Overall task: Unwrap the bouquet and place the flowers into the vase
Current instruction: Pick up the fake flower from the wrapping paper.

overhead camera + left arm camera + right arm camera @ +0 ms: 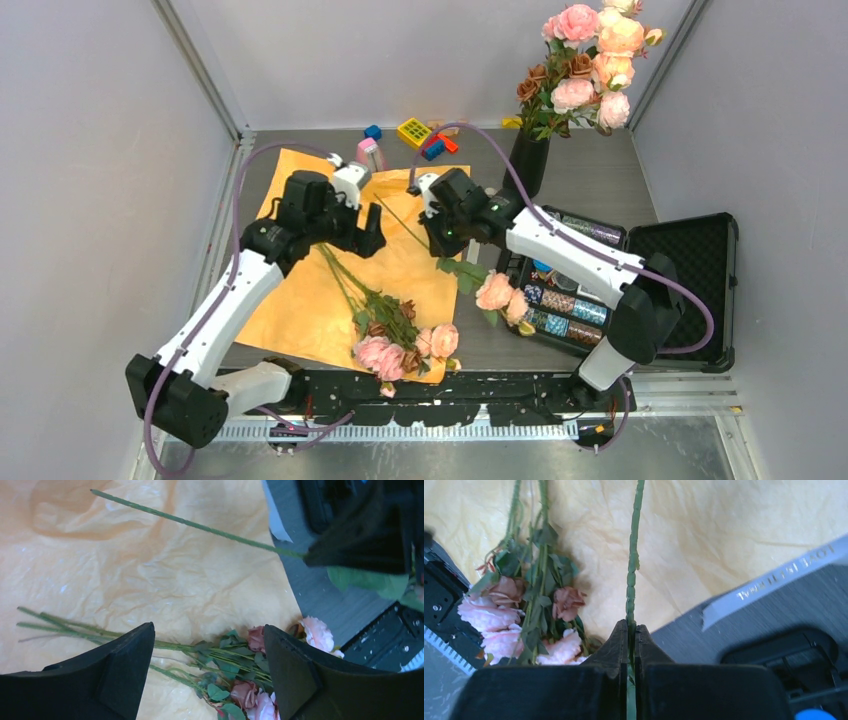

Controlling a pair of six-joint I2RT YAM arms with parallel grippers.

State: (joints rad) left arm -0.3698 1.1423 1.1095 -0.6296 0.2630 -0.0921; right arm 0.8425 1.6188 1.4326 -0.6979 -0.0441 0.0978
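Observation:
The bouquet's orange paper [300, 300] lies spread flat on the table. A bunch of pink and peach flowers [385, 335] rests on it, blooms toward the near edge. My right gripper [437, 245] [631, 627] is shut on the thin green stem [631, 575] of a single flower, whose peach blooms [497, 292] hang off the paper's right side. My left gripper [355, 240] [207, 630] hovers open over the loose stems [75, 625], holding nothing. The black vase [528, 160] stands at the back right with several roses [590, 60] in it.
An open black case [690, 260] with trays of small parts lies to the right of the paper. Coloured toy blocks [413, 132] and a pink metronome [370, 152] sit at the back. Grey walls close in both sides.

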